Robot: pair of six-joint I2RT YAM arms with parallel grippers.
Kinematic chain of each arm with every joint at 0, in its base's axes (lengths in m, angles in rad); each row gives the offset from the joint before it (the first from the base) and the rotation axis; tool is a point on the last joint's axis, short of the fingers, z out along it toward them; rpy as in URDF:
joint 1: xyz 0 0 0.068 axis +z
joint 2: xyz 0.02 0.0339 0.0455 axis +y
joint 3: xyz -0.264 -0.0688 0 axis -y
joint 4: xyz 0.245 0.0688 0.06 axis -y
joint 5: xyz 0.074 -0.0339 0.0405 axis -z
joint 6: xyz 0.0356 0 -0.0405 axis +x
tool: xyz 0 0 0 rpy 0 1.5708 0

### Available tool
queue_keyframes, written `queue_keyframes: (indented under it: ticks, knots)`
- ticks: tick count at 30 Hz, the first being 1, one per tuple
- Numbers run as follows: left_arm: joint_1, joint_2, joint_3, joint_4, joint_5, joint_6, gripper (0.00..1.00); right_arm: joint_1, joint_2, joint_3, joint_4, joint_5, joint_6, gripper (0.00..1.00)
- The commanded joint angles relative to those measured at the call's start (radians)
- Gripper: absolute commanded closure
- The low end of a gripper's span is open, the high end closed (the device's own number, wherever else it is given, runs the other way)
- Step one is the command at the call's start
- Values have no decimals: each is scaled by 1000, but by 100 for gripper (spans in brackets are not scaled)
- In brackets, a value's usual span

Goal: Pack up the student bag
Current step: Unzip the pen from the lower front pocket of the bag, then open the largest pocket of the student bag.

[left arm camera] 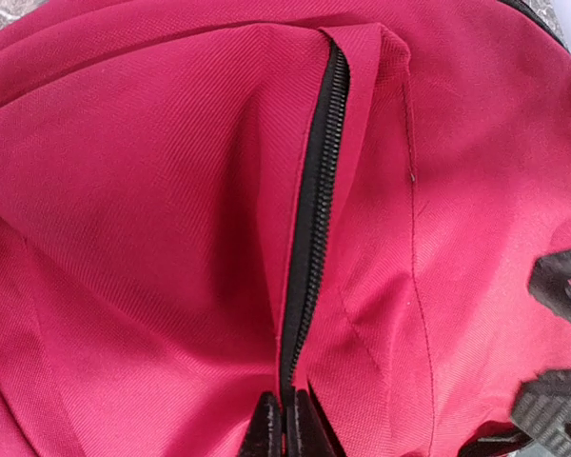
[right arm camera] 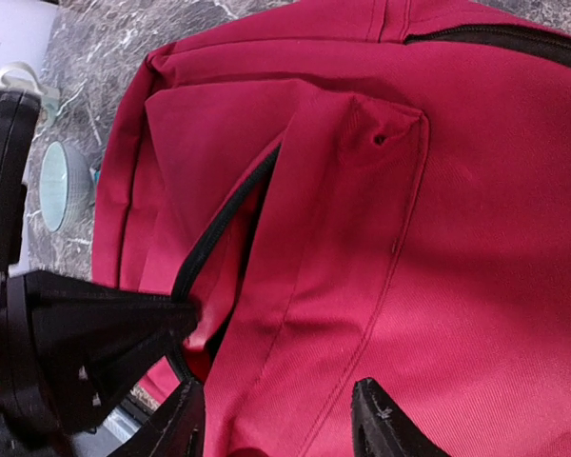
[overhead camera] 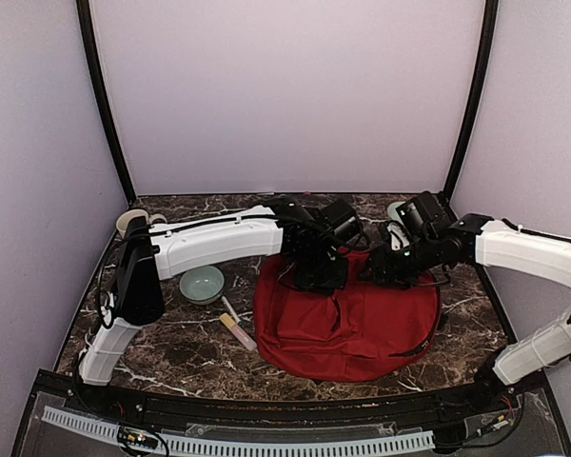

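The student bag (overhead camera: 347,324), a dark-red fabric backpack, lies flat on the marble table. My left gripper (overhead camera: 319,274) is over its far left part. In the left wrist view the gripper (left arm camera: 285,430) is shut, pinching the black zipper (left arm camera: 314,209) at its near end, and red fabric fills the frame. My right gripper (overhead camera: 385,268) is at the bag's far right part. In the right wrist view it (right arm camera: 281,424) is open, its fingers astride a raised fold of the bag (right arm camera: 381,238), next to the left gripper (right arm camera: 86,333).
A pale green bowl (overhead camera: 202,284) sits left of the bag, also showing in the right wrist view (right arm camera: 55,186). A pen and a small stick-like item (overhead camera: 236,330) lie in front of the bowl. A white cup (overhead camera: 131,221) stands at the back left corner.
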Motion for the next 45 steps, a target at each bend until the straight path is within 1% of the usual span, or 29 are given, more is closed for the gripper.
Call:
queue_keyframes:
  ticks: [1,5,11,16,21,26,30,33,34,39,41,45]
  knots:
    - [11,-97,-36,19,22,-10,100,32,75,98,-48,85,8,46]
    - [24,-119,-72,38,42,-17,100,53,154,164,-86,135,29,45]
    - [35,-187,-208,153,95,-11,100,90,255,248,-108,176,64,47]
    - [38,-223,-286,216,121,5,100,102,329,305,-121,206,87,49]
    - [39,-230,-312,244,140,27,100,115,401,356,-160,233,104,50]
    - [39,-237,-327,258,145,41,100,125,446,397,-203,284,132,57]
    - [39,-250,-349,286,156,50,100,128,485,432,-261,335,130,60]
    - [39,-253,-359,294,163,56,100,128,493,433,-250,339,122,63]
    - [38,-254,-363,296,166,57,100,128,494,428,-239,332,118,64]
    - [38,-269,-403,326,173,56,100,128,496,443,-262,334,106,84]
    - [38,-272,-410,336,169,58,100,128,485,446,-275,337,92,87]
    - [38,-273,-409,339,163,62,100,128,445,443,-286,333,43,99]
